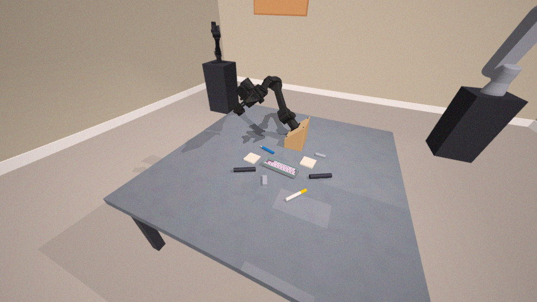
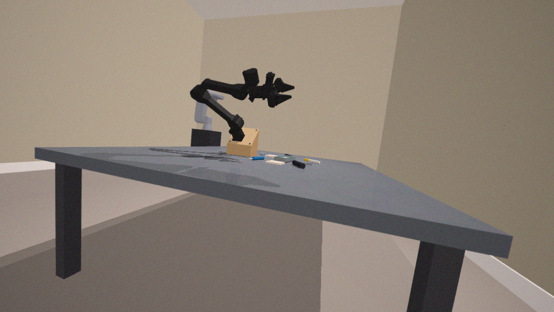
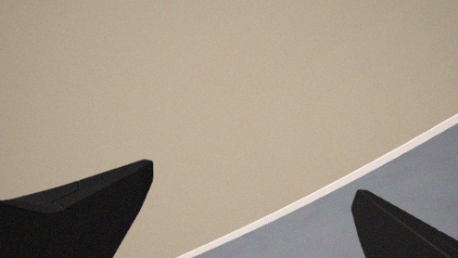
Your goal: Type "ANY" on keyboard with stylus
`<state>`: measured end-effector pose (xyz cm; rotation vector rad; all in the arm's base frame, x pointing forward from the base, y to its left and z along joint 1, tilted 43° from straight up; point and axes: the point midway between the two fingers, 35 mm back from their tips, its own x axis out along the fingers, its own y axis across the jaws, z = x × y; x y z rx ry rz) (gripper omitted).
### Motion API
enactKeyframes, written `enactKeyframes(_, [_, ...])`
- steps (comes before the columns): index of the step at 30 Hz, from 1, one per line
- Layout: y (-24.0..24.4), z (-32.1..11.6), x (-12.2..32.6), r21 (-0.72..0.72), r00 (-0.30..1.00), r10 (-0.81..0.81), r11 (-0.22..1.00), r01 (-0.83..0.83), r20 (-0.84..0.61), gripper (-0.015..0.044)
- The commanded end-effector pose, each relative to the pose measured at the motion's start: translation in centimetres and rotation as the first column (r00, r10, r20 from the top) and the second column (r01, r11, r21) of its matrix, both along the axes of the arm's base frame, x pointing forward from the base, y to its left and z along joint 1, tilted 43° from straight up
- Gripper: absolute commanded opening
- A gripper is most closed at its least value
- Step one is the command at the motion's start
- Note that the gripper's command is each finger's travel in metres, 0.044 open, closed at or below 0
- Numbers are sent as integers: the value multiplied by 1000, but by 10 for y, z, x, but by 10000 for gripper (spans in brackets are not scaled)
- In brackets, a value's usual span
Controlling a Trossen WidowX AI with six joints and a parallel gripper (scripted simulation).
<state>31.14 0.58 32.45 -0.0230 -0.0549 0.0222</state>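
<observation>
So the desk (image 1: 210, 195) (image 2: 348, 186) (image 3: 297, 232) is laid out as seen from above, with the black arm (image 1: 279, 99) (image 2: 220, 109) mounted at the far side on a slanted wooden block (image 1: 295, 142) (image 2: 241, 149), presumably so the typing area can be reached from above. The claw (image 1: 237, 107) (image 2: 292, 91) (image 3: 253, 185) is held up high, well apart from everything on the desk, fingers spread wide and nothing gripped. Probably kept up there for clearance until the pick is started.

The keyboard (image 1: 280, 167) (image 2: 284, 158) is set mid-layout, so every key should be reachable. It's flanked by the left cream pad (image 1: 251, 158) (image 2: 275, 162) and right cream pad (image 1: 308, 162) (image 2: 271, 156), purpose unclear.

Further out, the left black rod (image 1: 244, 169) (image 2: 298, 164) and right black rod (image 1: 320, 175) are seen, plus a white-and-yellow stick (image 1: 296, 194) (image 2: 313, 160) on the near side. Decoys, maybe?

The stylus looks to be the blue one (image 1: 267, 149) (image 2: 258, 158), lying flat just left of the block's near side, tip pointed far left. It should be gripped firmly, since a loose hold could let it slip under key pressure. No letter can be typed until it's picked up.
</observation>
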Motion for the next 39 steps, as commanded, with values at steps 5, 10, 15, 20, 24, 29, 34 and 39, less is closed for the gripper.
enactKeyframes(5, [3,-45,32,61,976,-34,997,49,-215,309])
enactKeyframes(10, [9,-116,63,76,861,-96,985,154,-499,178])
enactKeyframes(15, [17,-188,74,-3,672,-184,966,260,-717,46])
enactKeyframes(20, [23,-256,70,-161,443,-302,931,328,-844,0])
enactKeyframes(24, [25,-305,57,-323,258,-417,884,337,-872,0])
enactKeyframes(29, [24,-357,35,-539,57,-575,793,284,-816,0])
enactKeyframes(34, [21,-387,17,-678,-45,-686,705,210,-727,0])
enactKeyframes(39, [21,-387,17,-678,-45,-686,705,210,-727,0])
